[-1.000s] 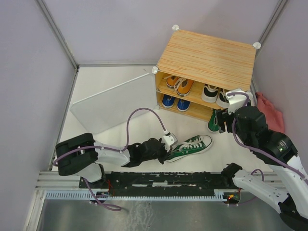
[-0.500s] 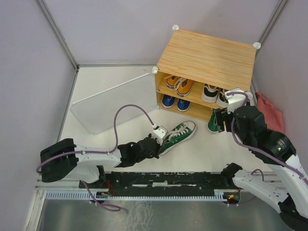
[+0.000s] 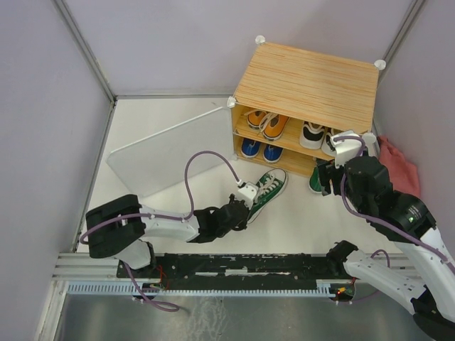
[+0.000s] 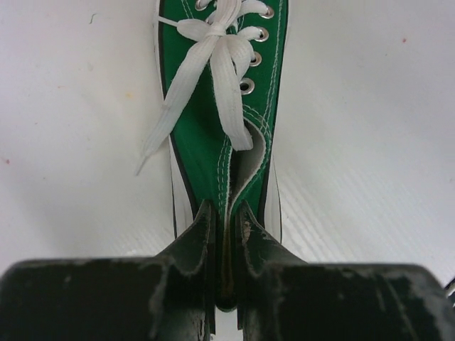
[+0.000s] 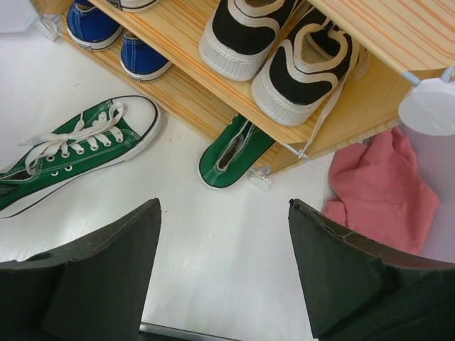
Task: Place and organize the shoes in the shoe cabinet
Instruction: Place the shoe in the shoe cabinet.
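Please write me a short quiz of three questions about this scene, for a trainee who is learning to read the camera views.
1. Choose one: the left fingers are shut on the heel end of which shoe?
A) a blue sneaker
B) the green sneaker
C) an orange sneaker
2. True or false: the right fingers are open and hold nothing.
3. Fill in the missing word: the second green sneaker lies partly inside the ____ compartment of the shoe cabinet.

Key: 1 B; 2 true; 3 lower.
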